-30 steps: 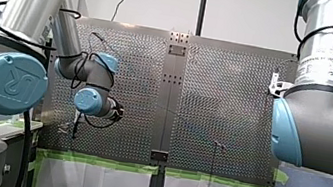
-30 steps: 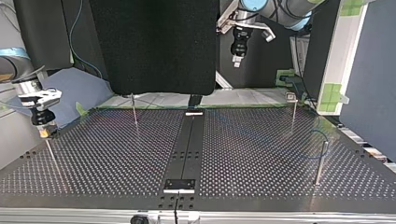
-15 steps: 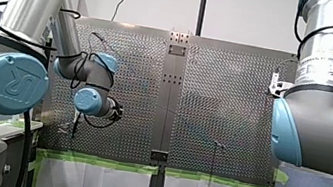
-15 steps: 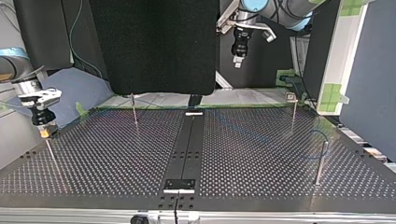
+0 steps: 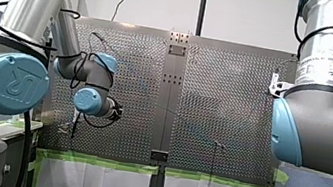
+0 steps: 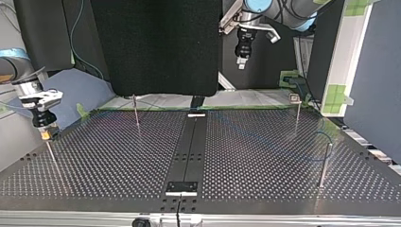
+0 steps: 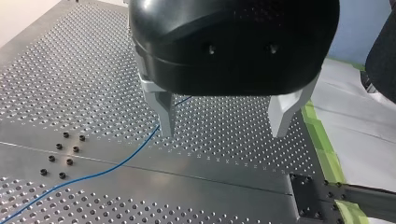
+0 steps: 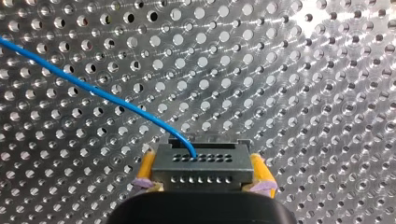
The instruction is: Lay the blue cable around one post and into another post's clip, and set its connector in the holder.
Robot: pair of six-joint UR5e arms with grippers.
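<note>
Black connector (image 8: pixel 201 164) in right gripper (image 8: pixel 204 177)

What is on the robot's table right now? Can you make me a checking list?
Surface: perforated table, bare metal, black strip down the middle.
Job's things: blue cable lies loose across the table; its connector is held off it; four thin posts stand upright.
Clutter: nothing seen.
Grippers: my right gripper is shut on the connector, yellow pads; my left gripper is open and empty above the table.
Cables: black cables on the arms.
Surroundings: green tape along the table edge; black screen behind.
</note>
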